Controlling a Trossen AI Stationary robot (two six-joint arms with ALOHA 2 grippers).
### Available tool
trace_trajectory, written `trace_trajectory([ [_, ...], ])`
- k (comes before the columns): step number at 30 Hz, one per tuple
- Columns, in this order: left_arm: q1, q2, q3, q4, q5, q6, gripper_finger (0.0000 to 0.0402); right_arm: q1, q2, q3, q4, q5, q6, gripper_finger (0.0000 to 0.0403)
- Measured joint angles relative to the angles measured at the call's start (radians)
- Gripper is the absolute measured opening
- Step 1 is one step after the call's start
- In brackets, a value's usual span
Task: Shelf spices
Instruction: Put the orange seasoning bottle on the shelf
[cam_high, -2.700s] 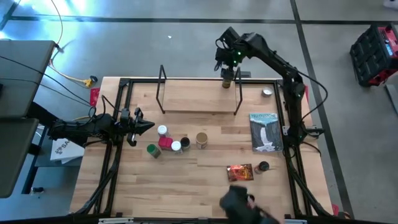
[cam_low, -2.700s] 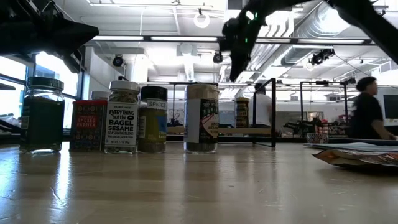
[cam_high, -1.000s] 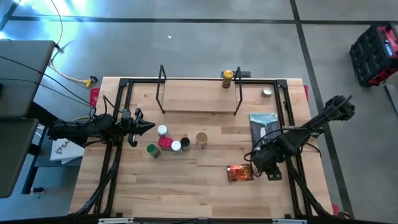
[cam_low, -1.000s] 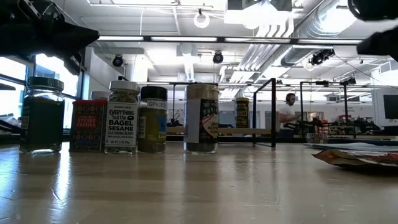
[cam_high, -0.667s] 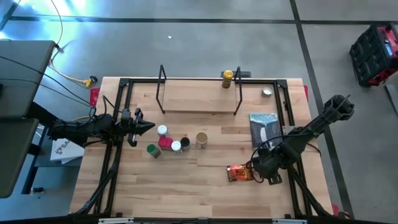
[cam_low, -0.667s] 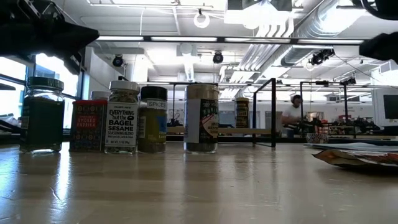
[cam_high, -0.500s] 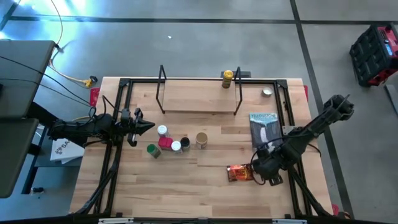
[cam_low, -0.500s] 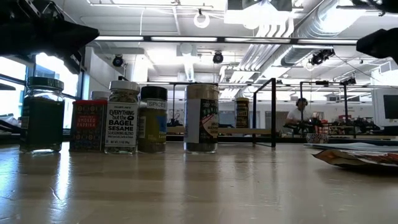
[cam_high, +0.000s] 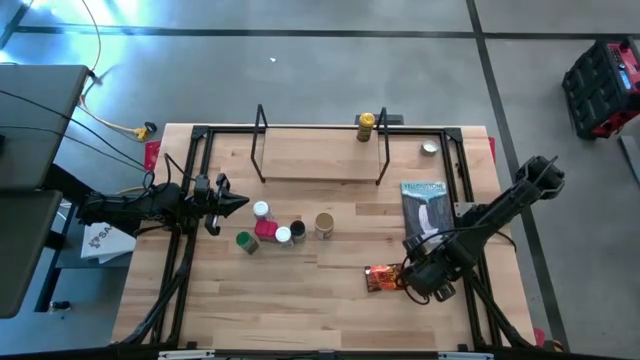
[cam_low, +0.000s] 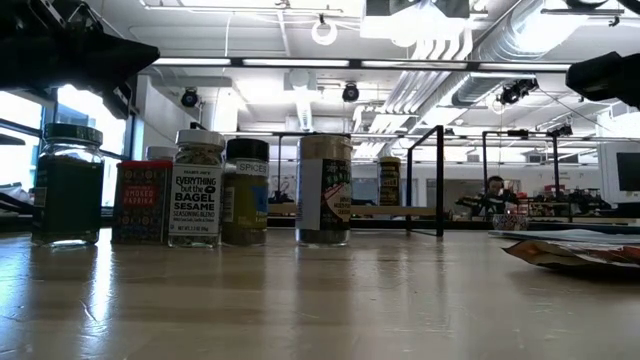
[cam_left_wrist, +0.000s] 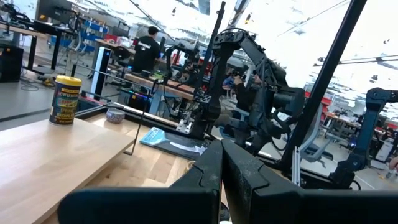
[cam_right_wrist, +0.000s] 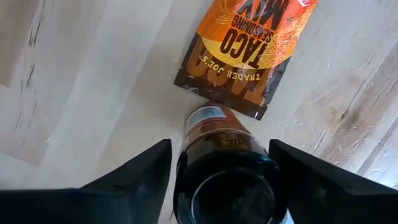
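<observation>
The dark-lidded spice jar (cam_right_wrist: 227, 174) stands beside the taco seasoning packet (cam_right_wrist: 249, 46), between the right claw's (cam_right_wrist: 221, 168) spread fingers; an off-centre closing could tip it onto the packet.

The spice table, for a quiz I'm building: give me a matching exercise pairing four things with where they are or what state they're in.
Things:
1. yellow jar
2. taco packet
3. black-lidded jar
4. left tool

Places or states:
A. between the open fingers of the right tool
B. shut, near the cluster of jars
C. standing on the shelf at its right end
D. lying flat on the table, beside the black-lidded jar

Pairs: 1-C, 2-D, 3-A, 4-B
</observation>
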Motion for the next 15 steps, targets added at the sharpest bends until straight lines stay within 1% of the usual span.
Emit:
trace_trajectory([
  [5,0.0,0.0,0.0,0.0,0.0,0.0,0.0003,-0.001,0.0,0.0,-0.003,-0.006,0.052,0.0191],
  [8,0.0,0.0,0.0,0.0,0.0,0.0,0.0003,-0.021,0.001,0.018,-0.008,-0.012,0.122,0.019],
  [10,0.0,0.0,0.0,0.001,-0.001,0.0,0.0003,-0.055,0.001,0.054,-0.006,0.004,0.177,0.019],
  [13,0.0,0.0,0.0,0.008,-0.003,0.0,0.0003,-0.136,0.001,0.135,-0.021,0.047,0.225,0.019],
  [15,0.0,0.0,0.0,0.022,-0.003,0.0,0.0003,-0.204,0.001,0.202,-0.022,0.072,0.22,0.019],
])
